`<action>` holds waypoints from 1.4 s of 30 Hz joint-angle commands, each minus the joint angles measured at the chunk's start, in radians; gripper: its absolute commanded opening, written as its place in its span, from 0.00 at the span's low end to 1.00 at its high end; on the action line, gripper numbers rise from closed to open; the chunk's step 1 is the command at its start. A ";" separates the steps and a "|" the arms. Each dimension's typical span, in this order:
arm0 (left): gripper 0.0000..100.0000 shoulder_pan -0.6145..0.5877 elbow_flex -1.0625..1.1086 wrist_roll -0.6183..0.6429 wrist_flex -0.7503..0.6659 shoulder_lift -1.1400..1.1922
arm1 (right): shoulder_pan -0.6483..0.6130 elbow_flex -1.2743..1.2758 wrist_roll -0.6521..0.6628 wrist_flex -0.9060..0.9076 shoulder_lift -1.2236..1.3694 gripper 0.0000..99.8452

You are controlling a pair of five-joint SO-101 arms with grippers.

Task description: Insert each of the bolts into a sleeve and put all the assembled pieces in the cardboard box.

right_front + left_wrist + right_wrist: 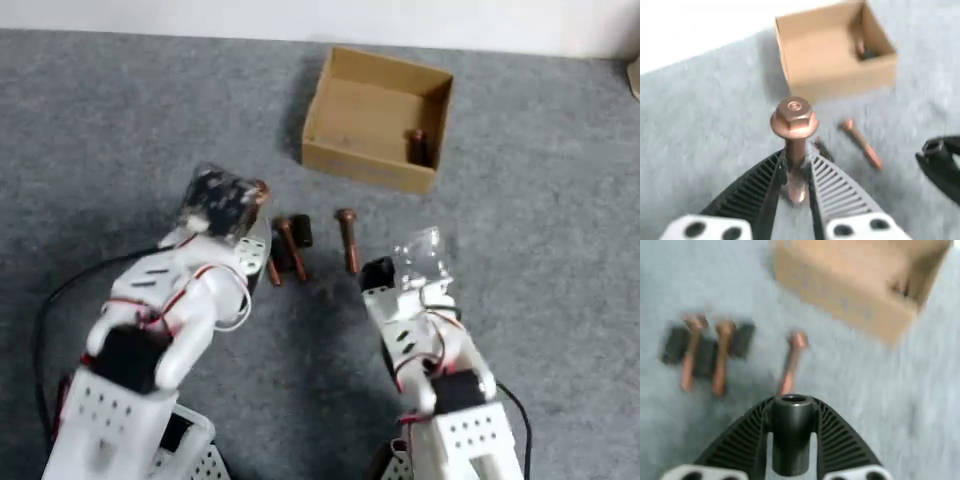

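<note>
My left gripper (pixel 796 172) is shut on a copper bolt (pixel 794 125), which stands upright with its hex head up; from above the bolt head (pixel 259 190) sits left of the loose parts. My right gripper (pixel 791 422) is shut on a black sleeve (pixel 791 432) with its hole facing up, and this sleeve (pixel 377 272) hangs just in front of a loose bolt (pixel 347 240). Two more bolts (pixel 690 352) (pixel 721 355) lie between black sleeves (pixel 742 339) on the carpet. The cardboard box (pixel 375 118) stands behind them, with one assembled piece (pixel 417 145) in its right corner.
Grey carpet covers the table. A white wall edge runs along the back. The loose bolts and sleeves (pixel 293 240) lie between the two arms, in front of the box. The other arm's black gripper tip (pixel 940 160) shows at the edge of the left wrist view.
</note>
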 commanded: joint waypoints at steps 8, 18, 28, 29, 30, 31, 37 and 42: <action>0.00 -0.012 0.186 0.330 -0.238 -0.363 | -0.099 0.019 0.003 0.122 -0.344 0.00; 0.00 0.159 0.423 0.532 -0.419 -0.535 | -0.200 0.035 0.003 0.085 -0.389 0.00; 0.01 0.392 0.553 0.525 -0.385 -0.625 | -0.200 0.070 0.008 0.082 -0.389 0.00; 0.01 0.394 0.553 0.525 -0.385 -0.625 | -0.200 0.070 0.006 0.082 -0.389 0.00; 0.01 0.394 0.555 0.525 -0.385 -0.625 | -0.200 0.070 0.005 0.082 -0.389 0.00; 0.01 0.392 0.555 0.525 -0.385 -0.625 | -0.200 0.070 0.005 0.084 -0.389 0.00; 0.01 0.320 0.555 0.525 -0.419 -0.625 | -0.200 0.061 0.005 0.153 -0.389 0.00; 0.01 0.312 0.555 0.526 -0.414 -0.625 | -0.240 0.035 0.008 0.196 -0.389 0.00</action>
